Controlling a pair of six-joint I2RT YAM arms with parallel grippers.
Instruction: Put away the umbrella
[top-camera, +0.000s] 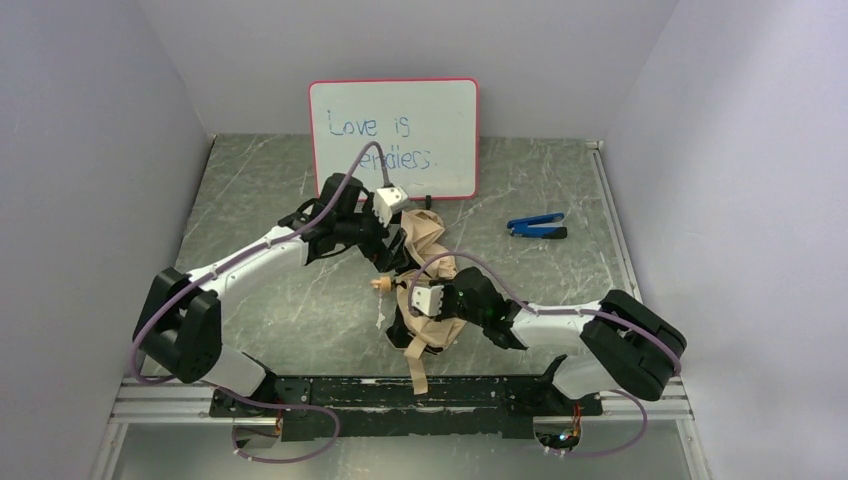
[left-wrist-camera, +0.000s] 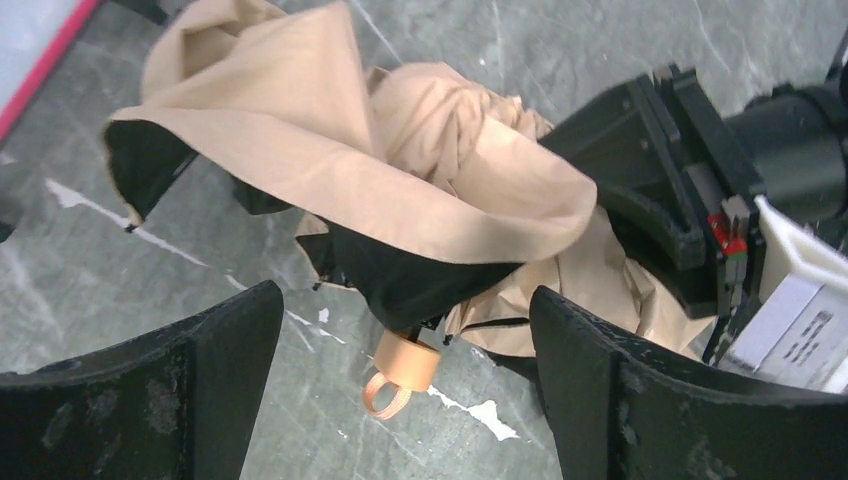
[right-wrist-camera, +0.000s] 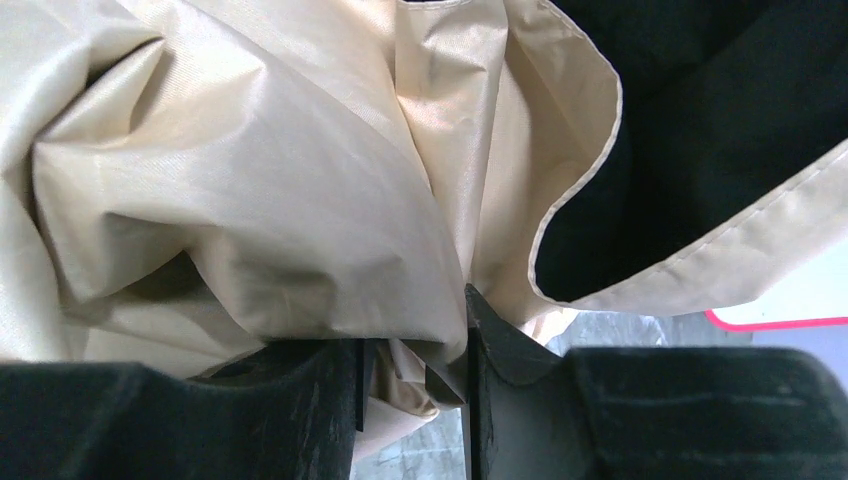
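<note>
A crumpled tan fabric folding umbrella with black lining (top-camera: 426, 238) lies heaped at the middle of the grey marbled table (top-camera: 270, 300), its pale orange handle (top-camera: 381, 283) pointing left. The left gripper (top-camera: 385, 255) sits at the heap's far left side, and the right gripper (top-camera: 418, 315) at its near end. A red-framed whiteboard (top-camera: 395, 135) leans against the back wall. A small blue-and-black clip tool (top-camera: 536, 226) lies well apart, to the right.

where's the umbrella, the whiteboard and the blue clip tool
umbrella (left-wrist-camera: 380, 180), left wrist view, on the big tan fabric fold
whiteboard (top-camera: 395, 138), top external view, on its white writing face
blue clip tool (top-camera: 535, 223), top external view, on its blue body
</note>
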